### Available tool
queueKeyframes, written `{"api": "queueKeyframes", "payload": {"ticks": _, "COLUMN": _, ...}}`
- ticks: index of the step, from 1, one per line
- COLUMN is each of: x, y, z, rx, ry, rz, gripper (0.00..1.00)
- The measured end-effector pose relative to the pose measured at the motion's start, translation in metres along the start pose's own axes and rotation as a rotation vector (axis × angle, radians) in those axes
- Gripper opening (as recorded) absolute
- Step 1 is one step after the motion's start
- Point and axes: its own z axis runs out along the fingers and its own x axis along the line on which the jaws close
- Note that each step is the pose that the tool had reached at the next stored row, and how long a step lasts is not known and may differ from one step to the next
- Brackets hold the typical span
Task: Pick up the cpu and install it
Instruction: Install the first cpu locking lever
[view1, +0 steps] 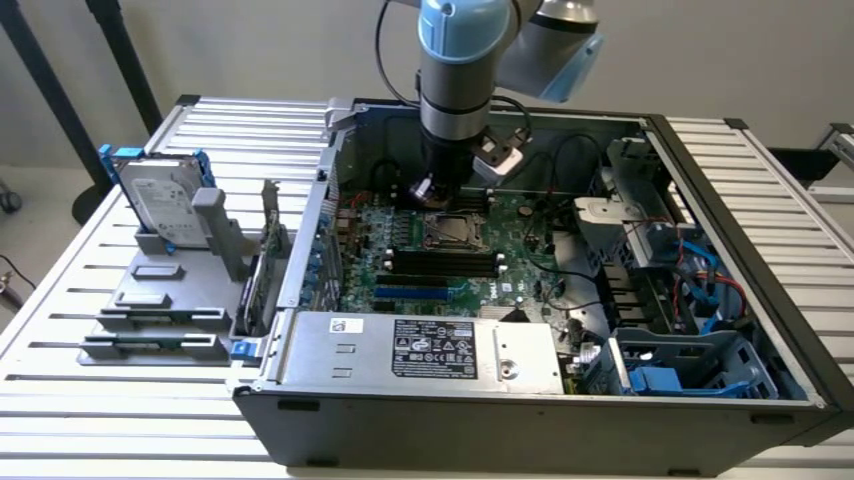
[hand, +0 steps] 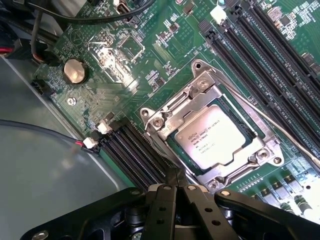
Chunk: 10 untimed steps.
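Note:
The cpu (hand: 216, 135) is a small square chip with a silver-grey top, lying flat in the motherboard socket inside its metal frame (hand: 200, 82). In the exterior view the cpu (view1: 451, 229) sits in the middle of the green board within the open computer case. My gripper (hand: 175, 179) is shut, its black fingers pressed together with nothing between them, hovering just off one edge of the socket. In the exterior view my gripper (view1: 435, 190) hangs low over the board, just behind the socket.
Black memory slots (hand: 134, 156) flank the socket on both sides, and a coin battery (hand: 75, 71) lies nearby. The case walls (view1: 747, 200) surround the board, with a power supply (view1: 420, 350) at the front. A hard drive (view1: 160, 200) stands on a grey fixture outside.

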Motion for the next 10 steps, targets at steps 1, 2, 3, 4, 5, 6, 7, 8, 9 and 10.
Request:
{"api": "queueKeyframes", "payload": {"ticks": 1, "x": 0.0002, "y": 0.0003, "z": 0.0001, "rx": -0.0002, "ry": -0.0001, "rz": 0.0, "gripper": 0.11}}
{"api": "queueKeyframes", "payload": {"ticks": 2, "x": 0.0004, "y": 0.0005, "z": 0.0002, "rx": -0.0003, "ry": -0.0003, "rz": 0.0, "gripper": 0.11}}
{"api": "queueKeyframes", "payload": {"ticks": 3, "x": 0.0006, "y": 0.0007, "z": 0.0003, "rx": -0.0005, "ry": -0.0004, "rz": 0.0, "gripper": 0.11}}
{"api": "queueKeyframes", "payload": {"ticks": 4, "x": 0.0008, "y": 0.001, "z": 0.0004, "rx": -0.0007, "ry": -0.0007, "rz": 0.0, "gripper": 0.11}}
{"api": "queueKeyframes", "payload": {"ticks": 5, "x": 0.0009, "y": 0.0012, "z": 0.0004, "rx": -0.001, "ry": -0.001, "rz": 0.0, "gripper": 0.11}}
{"api": "queueKeyframes", "payload": {"ticks": 6, "x": 0.0011, "y": 0.0014, "z": 0.0005, "rx": -0.0013, "ry": -0.0013, "rz": 0.0, "gripper": 0.11}}
{"api": "queueKeyframes", "payload": {"ticks": 7, "x": 0.0013, "y": 0.0016, "z": 0.0006, "rx": -0.0017, "ry": -0.0017, "rz": 0.0, "gripper": 0.11}}
{"api": "queueKeyframes", "payload": {"ticks": 8, "x": 0.0015, "y": 0.0018, "z": 0.0006, "rx": -0.002, "ry": -0.0021, "rz": 0.0, "gripper": 0.11}}
{"api": "queueKeyframes", "payload": {"ticks": 9, "x": 0.0015, "y": 0.0018, "z": 0.0006, "rx": -0.0022, "ry": -0.0022, "rz": 0.0, "gripper": 0.11}}
{"api": "queueKeyframes", "payload": {"ticks": 10, "x": 0.0015, "y": 0.0018, "z": 0.0006, "rx": -0.0022, "ry": -0.0023, "rz": 0.0, "gripper": 0.11}}
